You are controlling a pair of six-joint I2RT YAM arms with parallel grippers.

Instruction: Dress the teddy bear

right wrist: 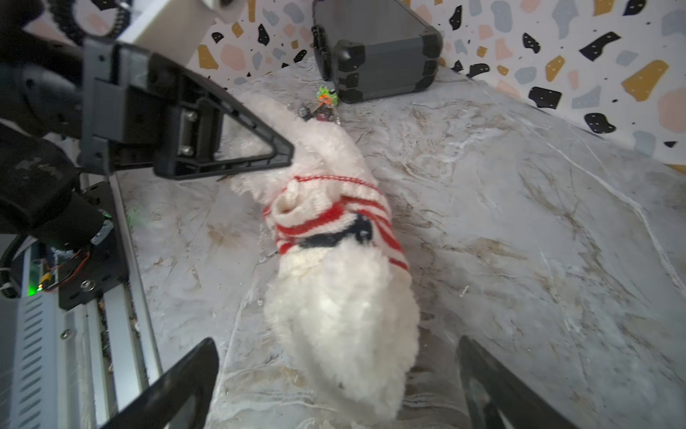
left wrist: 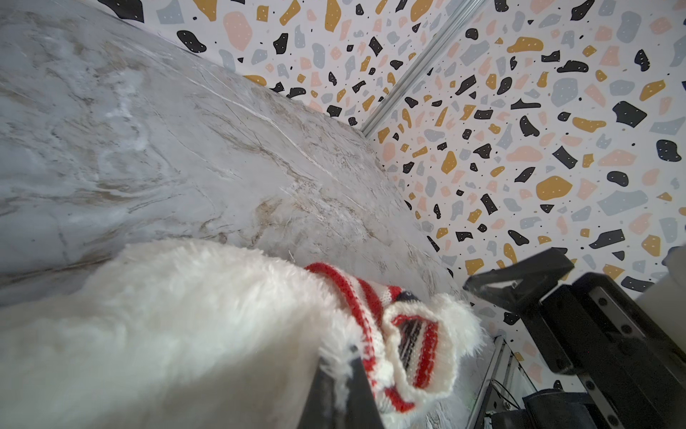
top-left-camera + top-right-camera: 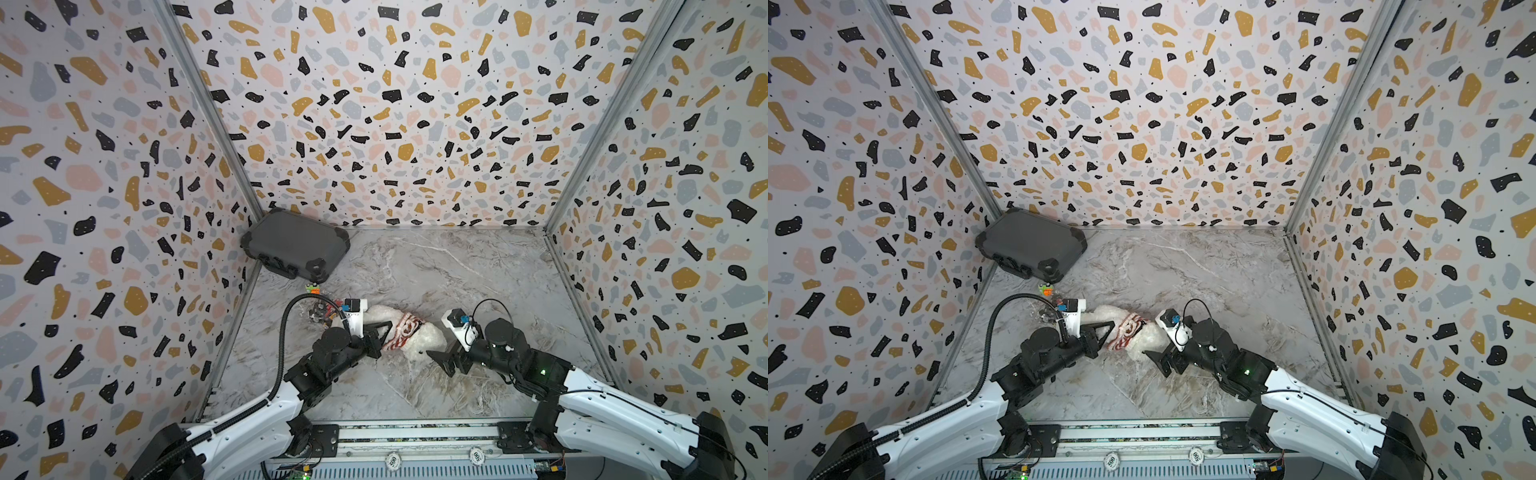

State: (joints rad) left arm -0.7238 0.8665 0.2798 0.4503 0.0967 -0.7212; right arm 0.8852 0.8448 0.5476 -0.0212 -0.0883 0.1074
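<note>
Right wrist view looks straight down the bear (image 1: pixel 341 319). It lies flat on the bench (image 1: pixel 519 223) between the two arms, its long axis running from one claw to the other. The right claw (image 1: pixel 337 343) is spread wide and empty, one finger on either side of the bear's near end and clear of the fur. A small dark spot there suggests this is the head.

The sweater (image 1: pixel 334 219) is bunched in a band around the body, with bare fur on both sides of it. At the band's far edge the left claw (image 2: pixel 341 393) is pressed together on white fur; whether it has also caught the knit I cannot tell.

The left arm is therefore nearer the sweater and the right arm nearer the head. I judge that the knit has to slide along the bear's length, away from the right claw. That would work best with the right claw closing on the head end to anchor it.
</note>
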